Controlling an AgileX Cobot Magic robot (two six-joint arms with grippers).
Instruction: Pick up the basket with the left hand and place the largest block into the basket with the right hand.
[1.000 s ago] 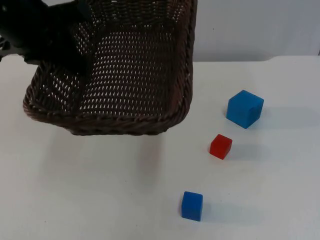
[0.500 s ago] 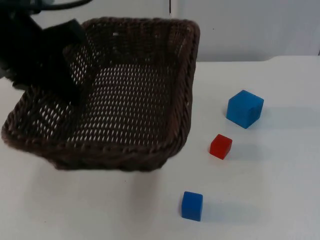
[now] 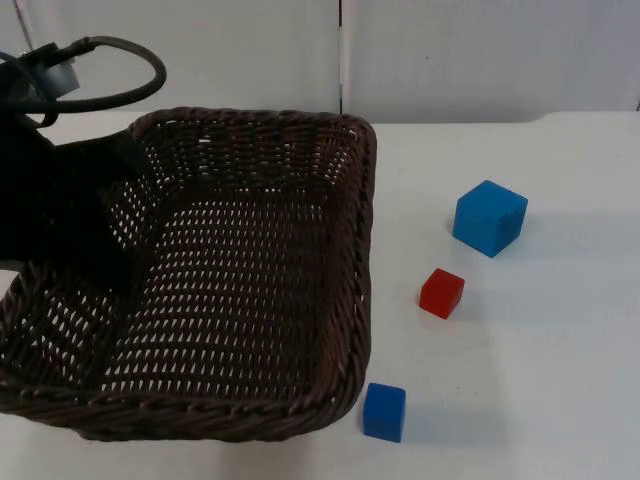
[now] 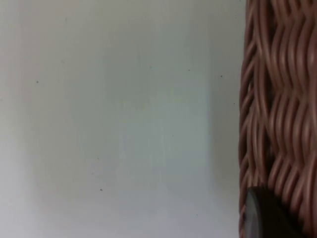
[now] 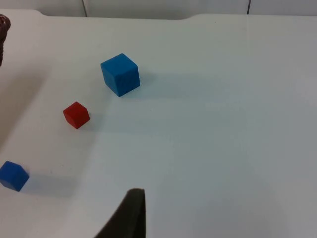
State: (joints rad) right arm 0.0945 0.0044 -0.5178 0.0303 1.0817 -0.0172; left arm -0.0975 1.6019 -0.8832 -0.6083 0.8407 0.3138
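From above, the small blue block [image 3: 384, 411] sits just beside the basket [image 3: 250, 300], whose left wall the left gripper [image 3: 95, 235] has its fingers clenched on; its wrist view shows wicker over bare counter [image 4: 124, 124]. Farther off lie the red block [image 3: 441, 292] and the largest blue block [image 3: 490, 217]; the right gripper's [image 5: 126, 218] fingers are open

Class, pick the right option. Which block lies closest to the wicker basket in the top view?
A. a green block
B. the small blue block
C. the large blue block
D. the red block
B: the small blue block sits right beside the basket at its near corner, while the red block and large blue block lie farther off.
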